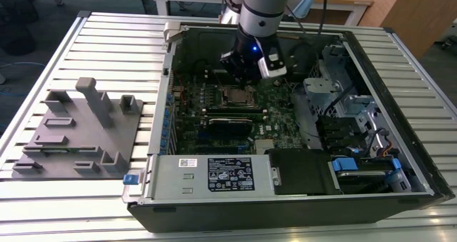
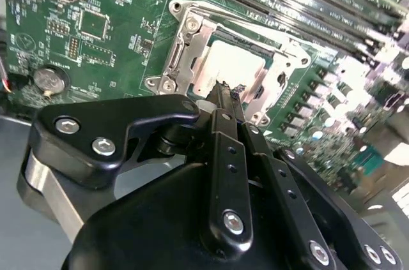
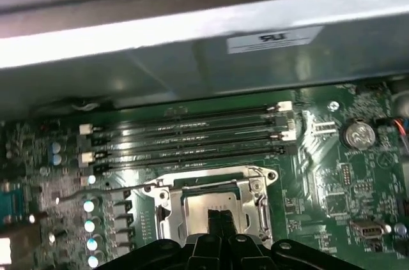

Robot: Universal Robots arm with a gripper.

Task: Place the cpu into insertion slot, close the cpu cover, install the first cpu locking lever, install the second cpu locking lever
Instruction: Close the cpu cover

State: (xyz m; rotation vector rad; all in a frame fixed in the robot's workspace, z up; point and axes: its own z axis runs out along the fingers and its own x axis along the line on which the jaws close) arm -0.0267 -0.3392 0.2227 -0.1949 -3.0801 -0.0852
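Cpu in case on slatted table

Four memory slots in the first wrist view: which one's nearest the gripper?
The memory slot bordering the insertion slot; the other three lie beyond it from the gripper.

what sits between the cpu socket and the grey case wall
Long black memory slots, side by side on the green board, lie between the socket and the case wall in the first wrist view.

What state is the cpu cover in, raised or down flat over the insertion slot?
Down flat: in the second wrist view the cpu cover frames the silver cpu, level with the board.
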